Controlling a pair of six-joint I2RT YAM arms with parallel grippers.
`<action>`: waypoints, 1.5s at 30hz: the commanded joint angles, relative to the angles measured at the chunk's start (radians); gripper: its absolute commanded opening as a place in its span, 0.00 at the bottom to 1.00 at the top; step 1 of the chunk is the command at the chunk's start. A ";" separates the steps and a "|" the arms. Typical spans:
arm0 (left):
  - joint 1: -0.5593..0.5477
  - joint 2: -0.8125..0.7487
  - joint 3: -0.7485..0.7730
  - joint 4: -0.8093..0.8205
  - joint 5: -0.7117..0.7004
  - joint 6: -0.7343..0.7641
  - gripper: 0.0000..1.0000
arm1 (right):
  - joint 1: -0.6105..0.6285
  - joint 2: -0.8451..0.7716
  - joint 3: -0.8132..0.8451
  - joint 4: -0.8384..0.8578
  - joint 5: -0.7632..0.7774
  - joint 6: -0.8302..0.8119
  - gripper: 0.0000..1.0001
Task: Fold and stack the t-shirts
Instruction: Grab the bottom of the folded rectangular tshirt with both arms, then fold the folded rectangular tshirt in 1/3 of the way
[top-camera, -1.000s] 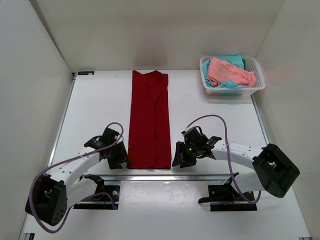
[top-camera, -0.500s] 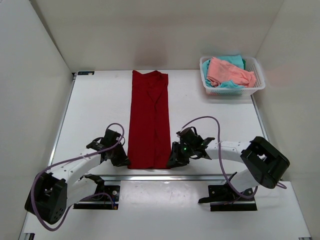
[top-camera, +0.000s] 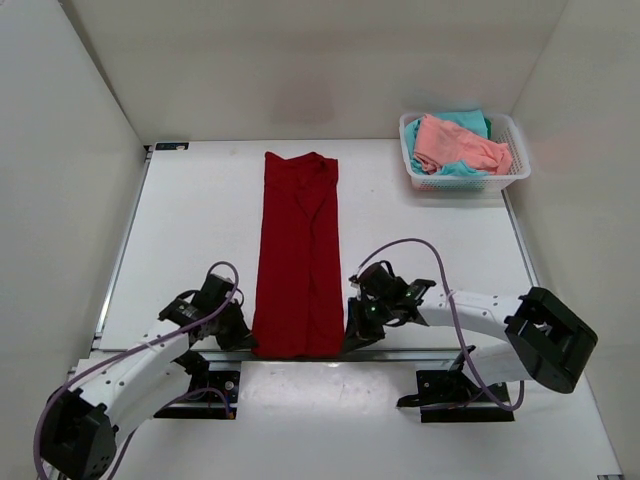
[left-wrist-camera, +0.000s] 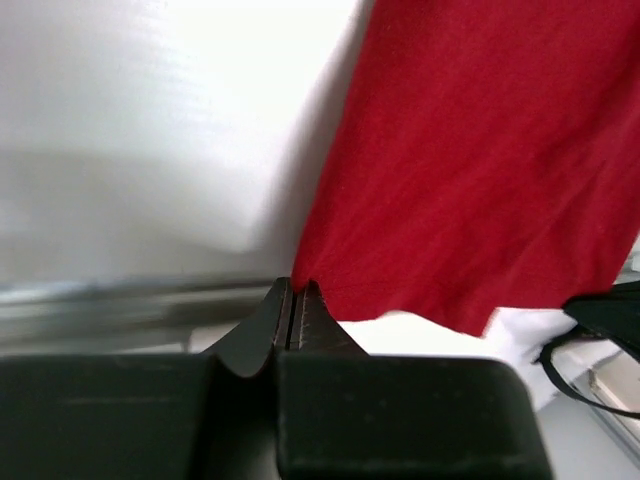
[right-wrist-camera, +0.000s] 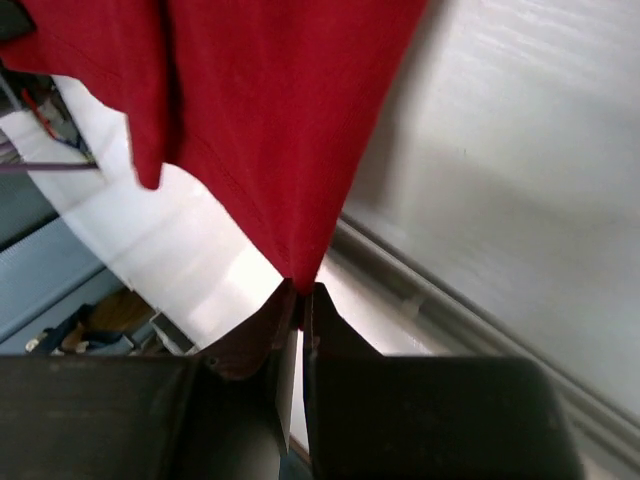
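Pinching both near corners of the dark red t-shirt (top-camera: 298, 250), 1 gripper per corner.

Left gripper (top-camera: 240, 338): jaws closed tight on the near-left corner. In the left wrist view the fingers (left-wrist-camera: 255, 335) meet with only a thin edge of red cloth caught at the tips, and the rest of the hem runs off to the right.

Right gripper (top-camera: 350, 335): same on the near-right corner. In the right wrist view the fingers (right-wrist-camera: 250, 345) are together, the point of the corner is nipped between the tips, and the cloth fans out above them.

Shirt state: folded into 1 long narrow strip along the middle of the table (top-camera: 190, 230). The collar end sits close to the far edge. The hem end is at the near edge, between the 2 grippers. The body of the strip looks flat with a few lengthwise creases. I can't tell from the top view whether the hem is lifted off the surface.

Both arms are low, reaching inward from their bases and flanking the near end of the strip.

The white mesh basket (top-camera: 465, 183) is in the far-right corner, well apart from the red shirt. It holds the salmon pink t-shirt (top-camera: 455, 143), crumpled, on top of the teal t-shirt (top-camera: 468, 118). Neither is folded.
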 joint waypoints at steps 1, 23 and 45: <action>0.027 -0.003 0.101 -0.103 0.028 0.011 0.00 | -0.052 -0.035 0.079 -0.109 -0.049 -0.076 0.00; 0.314 0.873 0.909 0.041 0.004 0.226 0.00 | -0.474 0.551 0.978 -0.485 -0.102 -0.467 0.00; 0.368 0.826 0.740 0.219 -0.030 0.202 0.57 | -0.546 0.457 0.708 -0.117 0.027 -0.283 0.35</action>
